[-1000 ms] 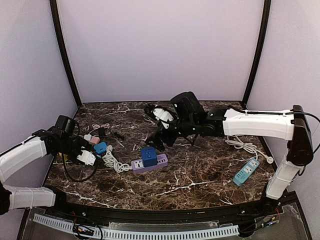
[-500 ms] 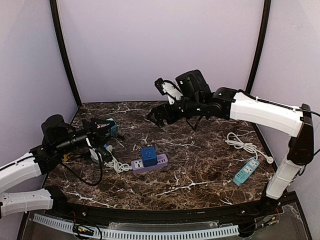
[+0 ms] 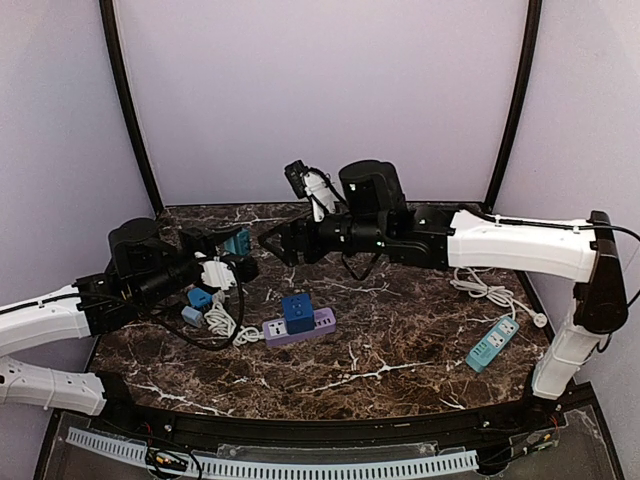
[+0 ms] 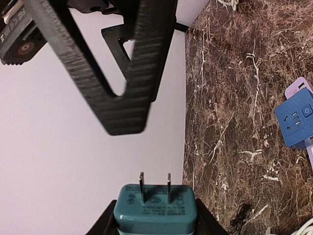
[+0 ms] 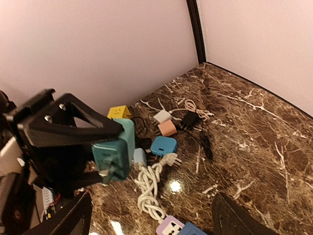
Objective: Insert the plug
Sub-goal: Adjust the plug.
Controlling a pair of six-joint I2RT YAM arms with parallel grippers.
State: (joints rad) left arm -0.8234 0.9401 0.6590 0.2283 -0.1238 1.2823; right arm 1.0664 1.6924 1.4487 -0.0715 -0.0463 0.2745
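My left gripper (image 3: 236,248) is shut on a teal two-prong plug (image 3: 238,241) and holds it in the air over the left of the table. In the left wrist view the plug (image 4: 155,208) sits between my jaws, prongs pointing away. My right gripper (image 3: 276,246) is open and empty, just right of the plug and facing it; one of its fingers (image 4: 122,63) fills the upper left of that view. In the right wrist view the plug (image 5: 115,152) hangs between the left gripper's black fingers (image 5: 63,128). A purple power strip (image 3: 300,327) carrying a blue cube adapter (image 3: 297,311) lies at table centre.
Below the plug lie a blue adapter (image 5: 163,145), a pink one (image 5: 167,128), a white one (image 5: 162,116), a yellow cube (image 5: 119,112), a black charger (image 5: 188,119) and a coiled white cable (image 5: 149,188). A teal power strip (image 3: 492,343) with its white cord lies at the right.
My left gripper has risen and moved right with the teal plug. My right gripper has swung left and a little higher, ending close beside the plug.
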